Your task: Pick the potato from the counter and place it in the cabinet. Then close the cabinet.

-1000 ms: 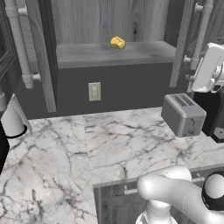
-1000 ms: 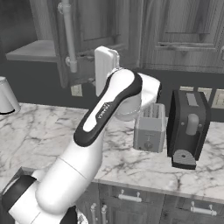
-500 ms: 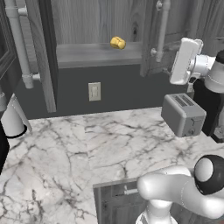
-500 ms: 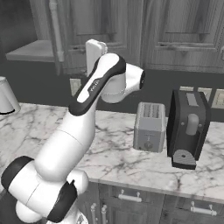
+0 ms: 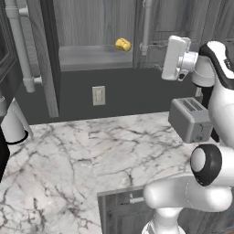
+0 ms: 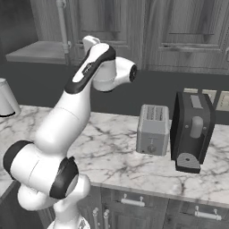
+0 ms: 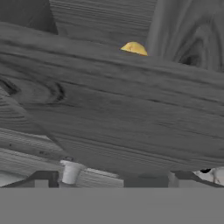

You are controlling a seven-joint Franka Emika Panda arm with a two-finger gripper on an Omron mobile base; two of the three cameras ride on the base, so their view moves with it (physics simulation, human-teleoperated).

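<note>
Potato (image 5: 122, 44) is already sitting on the cabinet (image 5: 91, 55) shelf, a little yellow-tan lump near the right door, so I'd say we're on the closing step now. The gripper (image 5: 176, 58) is up against that right door with its jaws spread wide and nothing in them. Next it probably needs to back away from that door, then deal with the left one.

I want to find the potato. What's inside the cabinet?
The potato sits on the cabinet's grey shelf, toward its right side. Nothing else shows on that shelf. The door covers most of the potato in the hand view.
</note>
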